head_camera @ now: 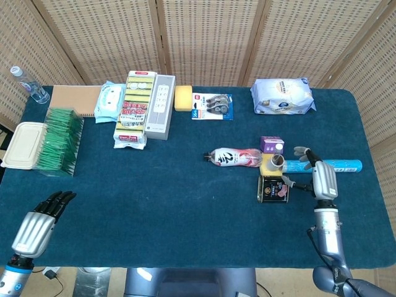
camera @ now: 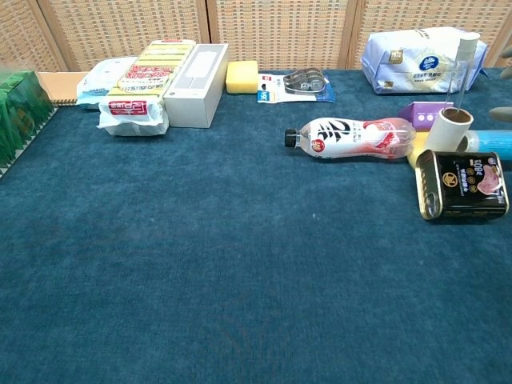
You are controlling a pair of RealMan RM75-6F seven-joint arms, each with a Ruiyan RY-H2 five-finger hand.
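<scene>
Staged lab setup: blue-cloth table [head_camera: 185,204], woven screens [head_camera: 204,37], assorted groceries.

The blue tube [camera: 492,142] is running off the chest view's 3 o'clock edge — its far end is not showing. The green packets [camera: 18,116] are being cropped at 9 o'clock. The tin [head_camera: 273,189] label is reading too small from overhead.

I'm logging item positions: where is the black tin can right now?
The black tin can lies on its side at the table's right in both views, just in front of the yellow sponge, with the right hand beside it.
</scene>
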